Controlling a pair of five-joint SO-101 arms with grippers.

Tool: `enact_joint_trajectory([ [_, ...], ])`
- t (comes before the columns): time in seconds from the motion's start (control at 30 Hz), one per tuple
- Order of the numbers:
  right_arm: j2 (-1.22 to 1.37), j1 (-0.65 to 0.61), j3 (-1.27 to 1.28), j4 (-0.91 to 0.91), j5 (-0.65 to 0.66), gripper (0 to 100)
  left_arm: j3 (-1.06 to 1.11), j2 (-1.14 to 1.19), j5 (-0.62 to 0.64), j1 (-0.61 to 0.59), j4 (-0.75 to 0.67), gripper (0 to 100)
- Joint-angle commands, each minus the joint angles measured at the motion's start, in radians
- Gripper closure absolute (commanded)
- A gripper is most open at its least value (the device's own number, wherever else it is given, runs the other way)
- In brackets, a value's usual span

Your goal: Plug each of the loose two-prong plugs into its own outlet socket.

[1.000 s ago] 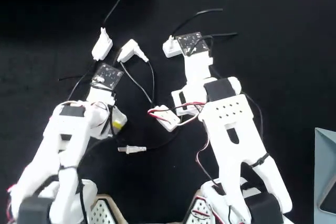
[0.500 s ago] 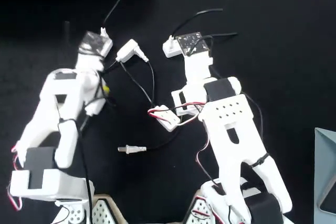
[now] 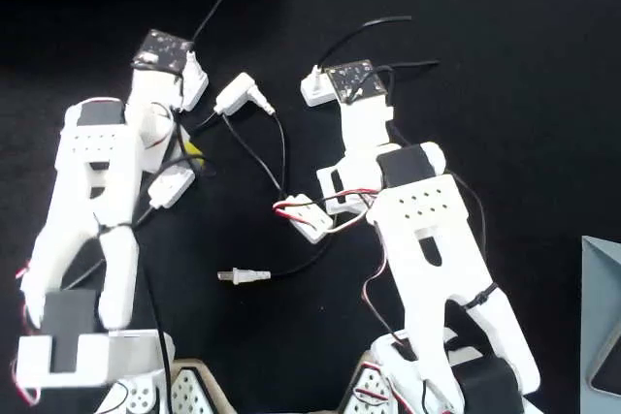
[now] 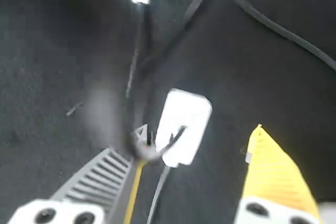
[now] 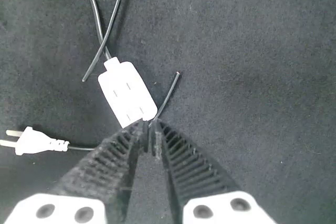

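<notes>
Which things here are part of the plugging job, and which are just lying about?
Job: near plug by the arm bases; far plug; right socket at the tips of the right gripper; left socket by the open left gripper.
Lying about: grey-blue object at the high view's right edge.

Nothing here that I can read: the white outlet socket shows bare faces with only its slots, the loose plug is plain white, and the black table carries no lettering or signs
</notes>
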Motion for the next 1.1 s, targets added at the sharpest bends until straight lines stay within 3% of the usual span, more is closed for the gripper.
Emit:
enact_joint_trajectory([
  [0.0, -0.031, 0.018, -0.004, -0.015, 0.011, 98.6, -0.041, -0.147, -0.075, 0.068, 0.129, 70],
  [0.17, -0.033, 0.025, -0.004, -0.008, 0.012, 98.6, 0.056, -0.319, -0.133, 0.197, 0.232, 70],
  [0.3, -0.047, 0.109, -0.044, 0.060, 0.012, 98.6, 0.225, -0.397, -0.183, 0.323, 0.226, 70],
  [0.57, -0.245, 0.284, -0.071, 0.127, 0.012, 98.6, 0.544, -0.385, -0.189, 0.518, -0.043, 79],
  [0.7, -0.326, 0.299, -0.024, 0.118, 0.012, 98.5, 0.613, -0.342, -0.183, 0.553, -0.157, 79],
  [0.87, -0.380, 0.302, 0.038, 0.061, 0.012, 98.5, 0.615, -0.229, -0.180, 0.558, -0.198, 80],
  [1.07, -0.390, 0.301, 0.087, 0.002, 0.009, 98.5, 0.561, -0.084, -0.180, 0.558, -0.193, 94],
])
